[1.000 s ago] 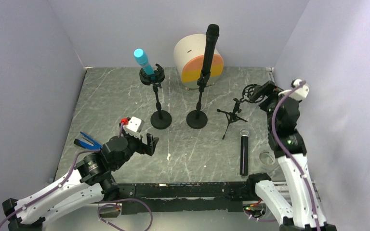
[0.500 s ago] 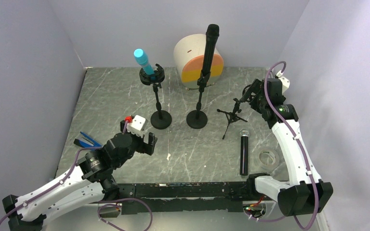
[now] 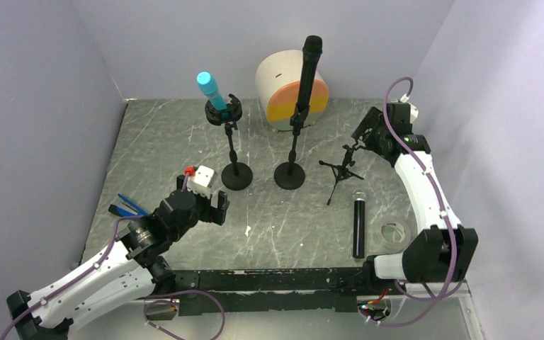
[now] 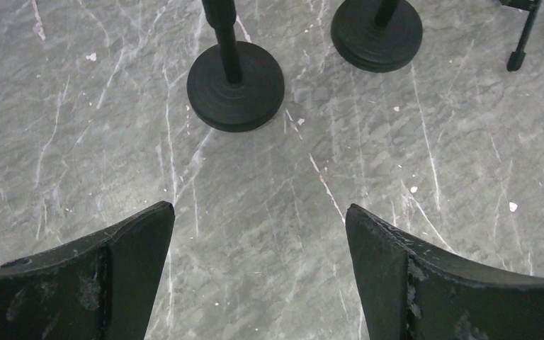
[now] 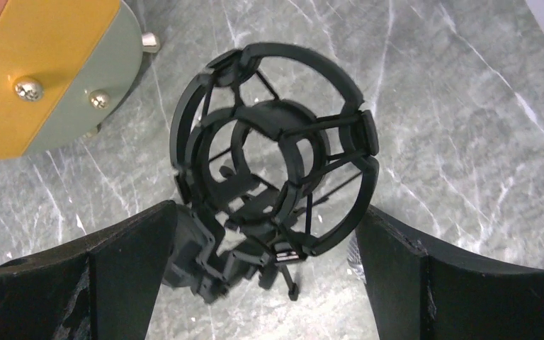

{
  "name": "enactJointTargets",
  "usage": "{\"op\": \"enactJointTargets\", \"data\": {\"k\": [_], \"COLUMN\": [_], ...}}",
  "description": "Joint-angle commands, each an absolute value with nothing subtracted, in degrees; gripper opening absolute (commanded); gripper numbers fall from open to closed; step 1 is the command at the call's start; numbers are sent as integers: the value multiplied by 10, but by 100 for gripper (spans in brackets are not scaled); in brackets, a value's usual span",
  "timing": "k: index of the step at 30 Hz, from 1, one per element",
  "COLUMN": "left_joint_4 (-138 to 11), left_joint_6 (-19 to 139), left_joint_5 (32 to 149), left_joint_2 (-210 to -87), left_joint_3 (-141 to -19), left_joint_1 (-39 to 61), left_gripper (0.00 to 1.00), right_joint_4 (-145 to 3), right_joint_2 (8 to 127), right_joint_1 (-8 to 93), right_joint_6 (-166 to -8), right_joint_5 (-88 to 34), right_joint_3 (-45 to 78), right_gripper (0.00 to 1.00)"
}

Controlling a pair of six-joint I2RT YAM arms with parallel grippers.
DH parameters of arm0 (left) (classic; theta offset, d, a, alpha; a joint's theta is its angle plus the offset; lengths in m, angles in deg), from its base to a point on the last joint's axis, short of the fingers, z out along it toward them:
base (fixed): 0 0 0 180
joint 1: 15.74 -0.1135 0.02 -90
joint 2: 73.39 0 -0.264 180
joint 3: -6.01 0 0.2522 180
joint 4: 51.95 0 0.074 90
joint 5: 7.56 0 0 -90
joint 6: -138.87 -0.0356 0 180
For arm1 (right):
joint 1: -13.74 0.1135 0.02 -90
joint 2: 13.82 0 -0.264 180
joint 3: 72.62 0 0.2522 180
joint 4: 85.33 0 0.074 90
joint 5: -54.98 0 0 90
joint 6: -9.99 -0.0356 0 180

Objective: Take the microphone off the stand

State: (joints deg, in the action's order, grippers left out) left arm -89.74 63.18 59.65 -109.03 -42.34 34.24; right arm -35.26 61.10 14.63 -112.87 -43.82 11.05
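Left gripper: fingers spread wide, nothing between them. Right gripper: likewise spread and empty, straddling a vacant shock mount on the tripod.

Two mics sit in holders. Blue mic leans in a ring cradle. Black mic stands upright on the next stand. A third mic lies loose on the table, near the tripod.

Handling, our estimate: rigid, smooth barrel, fairly light, with the grille end the delicate part. We would pinch mid-barrel above the holder and pull along its axis, since these slim stands look tippy.

Left gripper sits low, facing the two round bases. The blue mic is high above and beyond it, well apart.
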Motion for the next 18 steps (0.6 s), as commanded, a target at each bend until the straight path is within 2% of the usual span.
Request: {"op": "enactJointTargets", "data": {"k": [1,6,11,18], "left_joint_4": [-857,-842,-829,-750], "left_joint_6": [640,633,627,616], "left_joint_5": [679,745,780,837], "left_joint_2": [-1107,-1132,-1161,-1205], "left_joint_3": [-420,-433,-451,-457], "left_joint_1": [276,201,162,98], "left_gripper": [95,95,95,95], "right_joint_4": [-378,-421,-348,-353], "right_joint_2": [644,635,650,541], "right_joint_1": [139,139,139,139], "right_joint_6": [-1106,-1044,-1053,-1051], "right_joint_5": [-402,-359,-386,-443], "right_joint_3": [174,157,194,128], "right_gripper": [99,99,99,99]}}
